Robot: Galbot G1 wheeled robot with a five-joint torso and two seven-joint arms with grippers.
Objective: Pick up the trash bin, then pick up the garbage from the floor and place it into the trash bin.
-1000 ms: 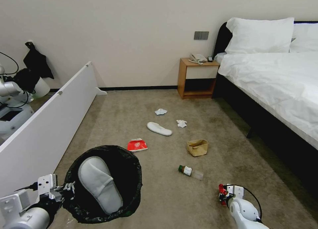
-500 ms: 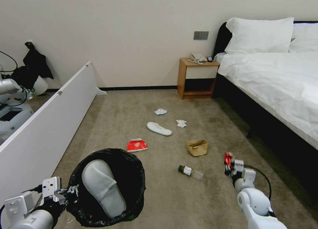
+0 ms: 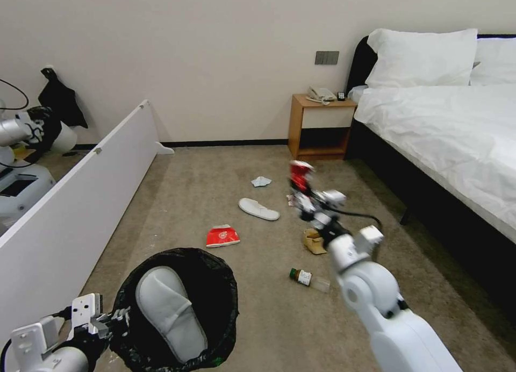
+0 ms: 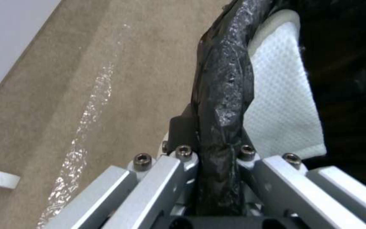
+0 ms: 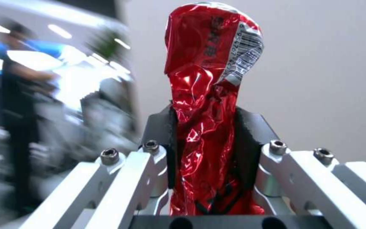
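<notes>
A: Right pincer [image 3: 300,192] status?

B: Clamped tight on the crushed red can [image 3: 300,174]; in the right wrist view the can [image 5: 210,95] stands up between the black pads [image 5: 246,140], squeezed at its lower half. Arm raised over the floor [image 3: 269,318], above the brown paper bag [image 3: 313,241].

A: Left pincer [image 3: 110,321]?

B: Closed on the rim of the trash bin [image 3: 215,286]; left wrist view shows the black liner [image 4: 223,95] pinched between the fingers. One white slipper [image 3: 169,313] lies inside the bin.

A: Bin relative to the can?

B: Well apart, low at the robot's left. On the carpet between: red snack packet [image 3: 222,236], clear bottle [image 3: 309,279], second slipper [image 3: 258,208], a tissue [image 3: 260,181].
</notes>
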